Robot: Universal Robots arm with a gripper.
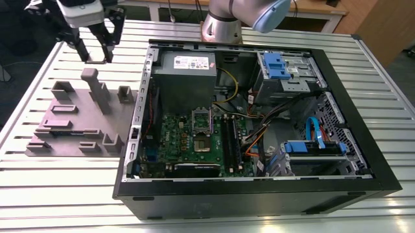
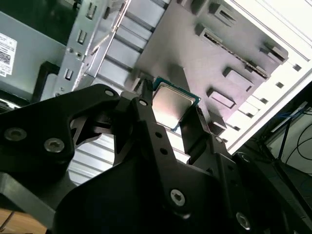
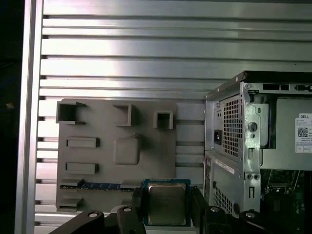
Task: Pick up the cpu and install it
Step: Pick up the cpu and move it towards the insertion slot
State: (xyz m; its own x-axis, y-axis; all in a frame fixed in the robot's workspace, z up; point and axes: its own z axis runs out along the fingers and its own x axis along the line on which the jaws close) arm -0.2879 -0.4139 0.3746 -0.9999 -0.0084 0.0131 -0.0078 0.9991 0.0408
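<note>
your gripper is clenching the cpu between its two black fingers, one finger pressing on each of two opposite edges. in both wrist views the chip's shiny metal top is facing the camera, with its thin green edge showing around it. you are holding the cpu in the air, touching nothing but the fingers.

in the exterior view the gripper is hanging over the slatted metal table, above the far end of the grey-mauve tray with its upright blocks. the tray is lying on the table just beside the open computer case, on the exterior view's left of it. in the first wrist view a blue strip is lying in one of the tray's slots, close to where the cpu is hanging.

inside the case the green motherboard is lying flat, and its socket is sitting near the board's middle, well apart from the cpu. the arm is rising behind the case.
</note>
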